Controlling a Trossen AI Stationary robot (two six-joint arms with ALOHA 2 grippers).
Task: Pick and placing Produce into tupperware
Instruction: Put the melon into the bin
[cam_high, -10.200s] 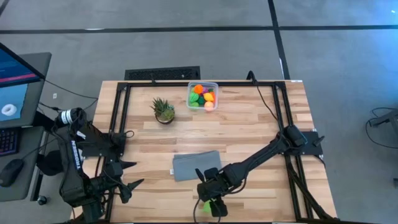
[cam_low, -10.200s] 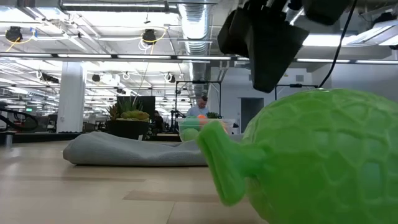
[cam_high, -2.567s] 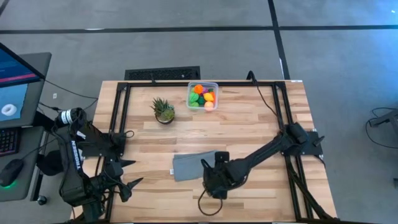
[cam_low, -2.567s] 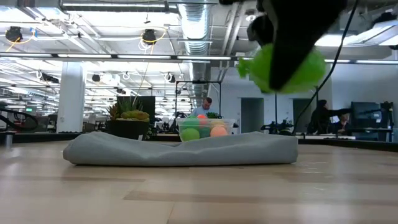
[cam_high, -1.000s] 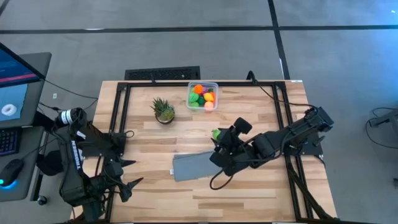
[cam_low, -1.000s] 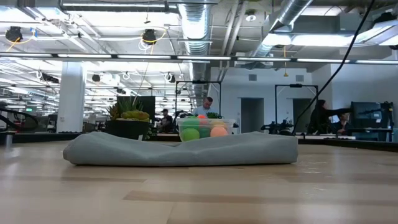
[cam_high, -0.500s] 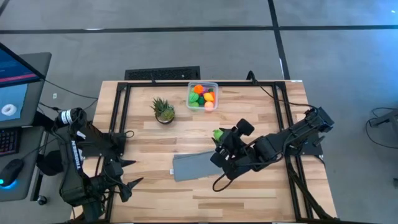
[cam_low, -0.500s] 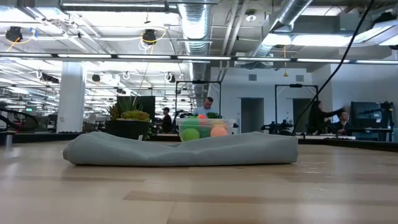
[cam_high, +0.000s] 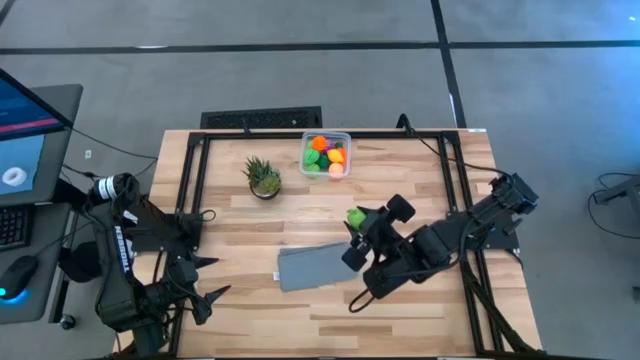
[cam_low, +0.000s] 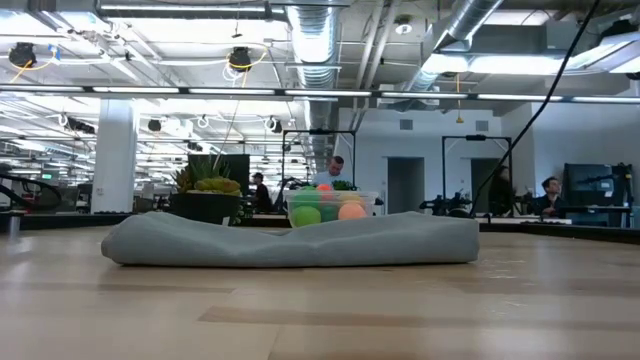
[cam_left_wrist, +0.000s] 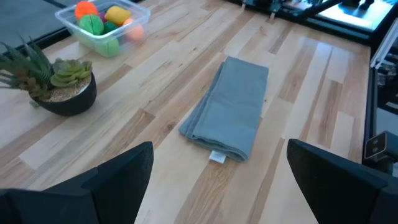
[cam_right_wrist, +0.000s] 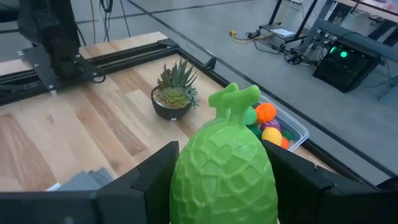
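One green fruit (cam_right_wrist: 227, 168) in right gripper (cam_high: 355, 222).

Right gripper (cam_high: 357, 222), ten seconds back low at near table edge beside green melon (cam_high: 355, 216), now raised over table middle, jaws clamped on melon (stem up in right wrist view (cam_right_wrist: 225, 168)). Arm folds back toward right side; gripper sits past far edge of grey cloth (cam_high: 315, 266), closer to tupperware (cam_high: 326, 154). Over last second: small drift right and slightly away from tub. Low view: melon and gripper gone from sight; background people shift slightly.
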